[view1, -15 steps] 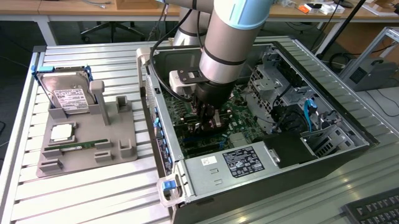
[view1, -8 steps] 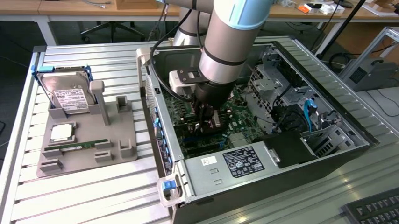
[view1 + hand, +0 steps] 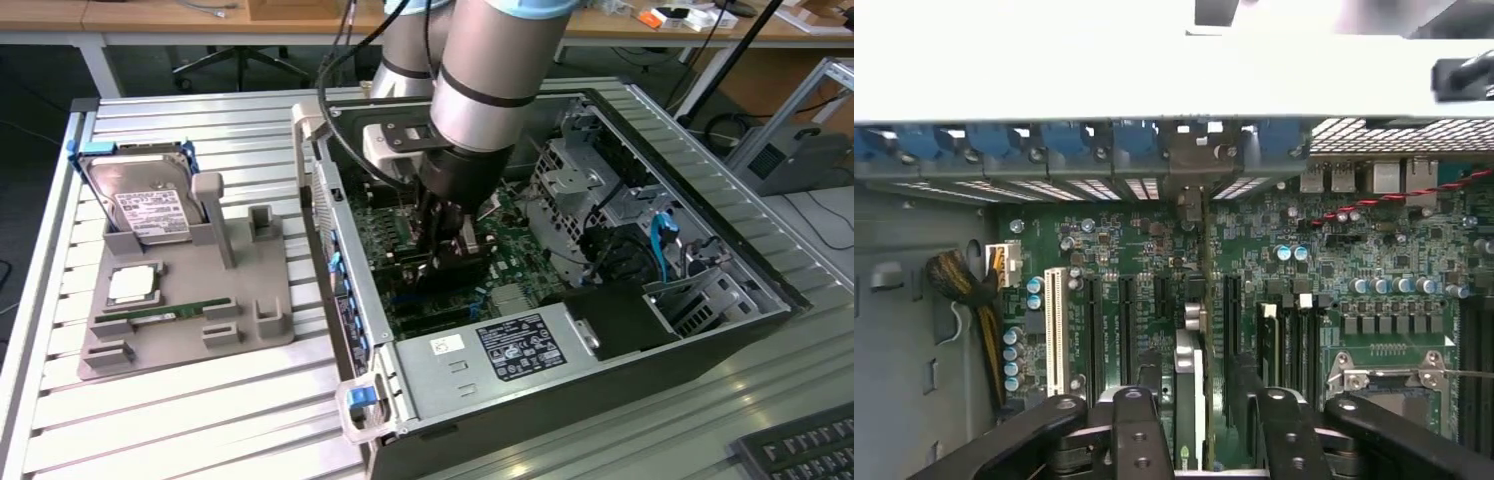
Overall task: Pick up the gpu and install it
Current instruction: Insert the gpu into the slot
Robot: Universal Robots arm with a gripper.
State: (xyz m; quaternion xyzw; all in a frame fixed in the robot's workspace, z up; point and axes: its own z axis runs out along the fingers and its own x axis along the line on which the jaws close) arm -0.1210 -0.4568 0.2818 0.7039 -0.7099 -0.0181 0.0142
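The thin green-and-black gpu card [image 3: 1198, 385] is being seen standing on edge in a motherboard slot inside the open black computer case [image 3: 694, 345], its silver end bracket meeting the rear slot row. The black two-fingered gripper [image 3: 1199, 425] is being held spread on either side of it, neither finger pinching the card.

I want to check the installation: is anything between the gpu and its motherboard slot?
Nothing visible is. The gpu stands on edge in the motherboard slot, its bracket at the rear openings. The gripper straddles it with open jaws.
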